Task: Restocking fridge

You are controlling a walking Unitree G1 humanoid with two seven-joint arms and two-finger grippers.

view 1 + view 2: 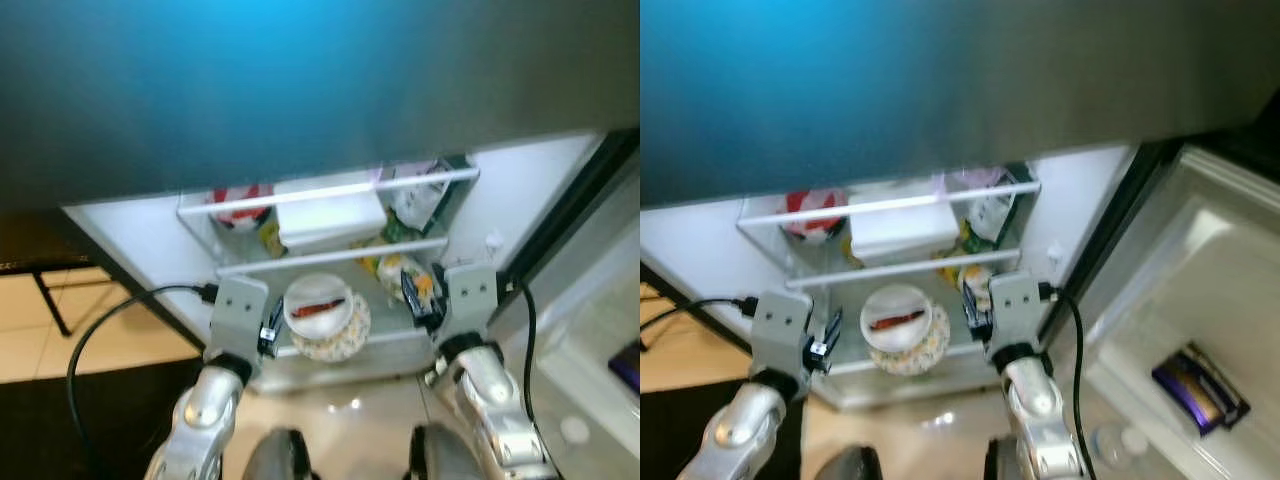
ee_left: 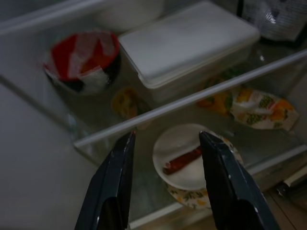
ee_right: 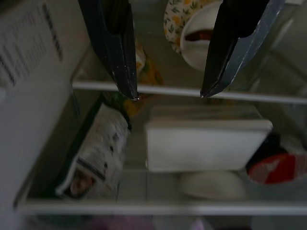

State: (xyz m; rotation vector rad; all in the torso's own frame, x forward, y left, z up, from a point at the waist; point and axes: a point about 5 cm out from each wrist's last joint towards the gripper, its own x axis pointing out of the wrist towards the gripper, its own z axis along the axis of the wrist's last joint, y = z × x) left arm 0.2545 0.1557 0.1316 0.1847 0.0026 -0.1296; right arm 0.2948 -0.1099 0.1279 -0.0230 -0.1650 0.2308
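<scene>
Open fridge (image 1: 520,200) standing over pale tiled floor (image 1: 40,330), two glass shelves showing, one white box (image 1: 330,222) sitting on far shelf, one plate (image 1: 328,318) resting on near shelf, left gripper (image 2: 165,143) and right gripper (image 3: 169,93) both hovering spread, holding nothing.

The fridge shelves (image 2: 201,96) look like clear glass edged with smooth white plastic trim. A matt white plastic box (image 2: 192,45) sits beside a bowl (image 2: 81,60) under crinkled wrap. The plate (image 2: 184,158) seems glazed ceramic. The pouch (image 3: 96,153) is glossy printed film (lettering unreadable). Both arms (image 1: 205,415) are polished silver metal.
</scene>
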